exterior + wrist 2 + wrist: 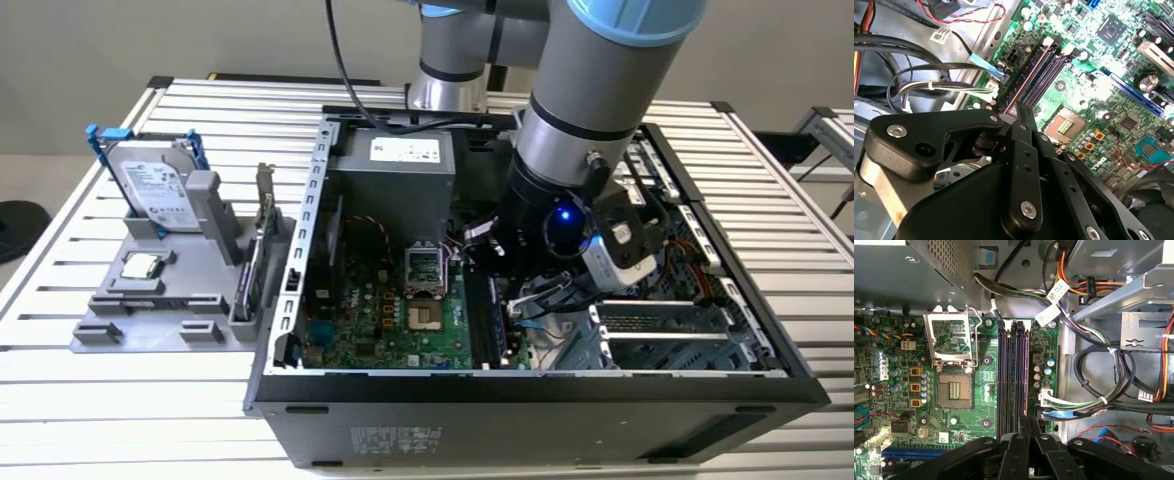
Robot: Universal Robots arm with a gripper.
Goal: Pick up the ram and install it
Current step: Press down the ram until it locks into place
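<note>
The ram [1027, 371] stands on its edge in the memory slot nearest the cables, centre of the first wrist view, with its long axis along the slot. In the exterior view the arm [587, 110] reaches steeply down into the computer case [534, 400]. The gripper [1028, 421] has its fingers drawn together at the stick's near end; whether they pinch it, I cannot tell.

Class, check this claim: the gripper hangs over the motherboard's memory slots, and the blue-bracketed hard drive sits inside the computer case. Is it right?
Not quite. The exterior view shows the hard drive standing in the grey holder, outside the computer case. The gripper does hang over the memory slots.
</note>
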